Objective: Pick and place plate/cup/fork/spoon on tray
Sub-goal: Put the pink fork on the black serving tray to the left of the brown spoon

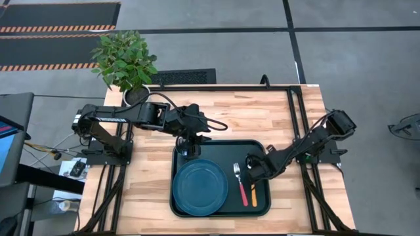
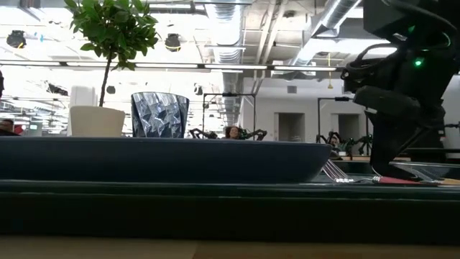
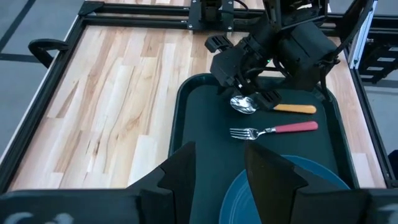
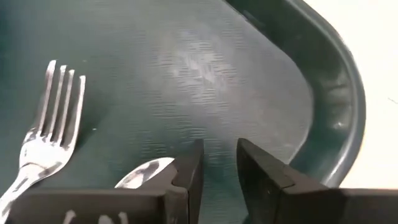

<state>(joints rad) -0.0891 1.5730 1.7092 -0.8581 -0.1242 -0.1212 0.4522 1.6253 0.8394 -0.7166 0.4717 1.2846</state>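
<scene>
all four tableware items appear to be on the tray; task judged near complete.

nearest the table's front edge, the round dull blue plate point(image 1: 199, 186) lies flat in the large dark green rectangular tray point(image 1: 220, 211), left half. beside it, apart, the red-handled metal fork point(image 1: 241, 185) and the orange-handled metal spoon point(image 1: 253, 192) lie side by side on the tray floor. the right gripper point(image 1: 250, 168) hangs just over the spoon's bowl, fingers slightly parted with nothing between them, so the spoon reads as released. farther back, the left gripper point(image 1: 188, 145) is over the tray's far left corner above the dark grey translucent cup point(image 2: 159, 114); i cannot tell its hold. remaining: arms to withdraw.
</scene>
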